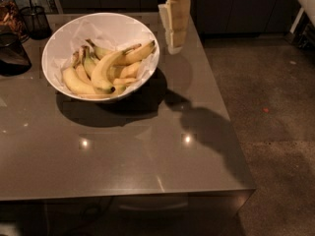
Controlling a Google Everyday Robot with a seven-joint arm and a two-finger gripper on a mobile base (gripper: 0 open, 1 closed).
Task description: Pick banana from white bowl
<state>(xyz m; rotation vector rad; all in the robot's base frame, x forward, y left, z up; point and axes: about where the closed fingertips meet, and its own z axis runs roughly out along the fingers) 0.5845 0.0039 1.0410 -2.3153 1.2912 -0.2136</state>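
The white bowl (pixel 49 50), lined with crinkled white paper, sits at the back left of the grey table. It holds several yellow bananas. The long curved banana (pixel 102 69) with a small black tip lies on top in the middle, and shorter bananas with greenish-brown stems lie around it. My gripper (pixel 173 26) hangs from the top edge of the view, pointing down, just right of the bowl's right rim and above the table. It holds nothing and touches neither the bowl nor the bananas.
A dark wire-mesh cup (pixel 35 19) and a dark glass jar (pixel 10 53) stand at the back left beside the bowl. The table's right edge (pixel 224 107) drops to a speckled floor (pixel 275 112). Dark cabinets line the back.
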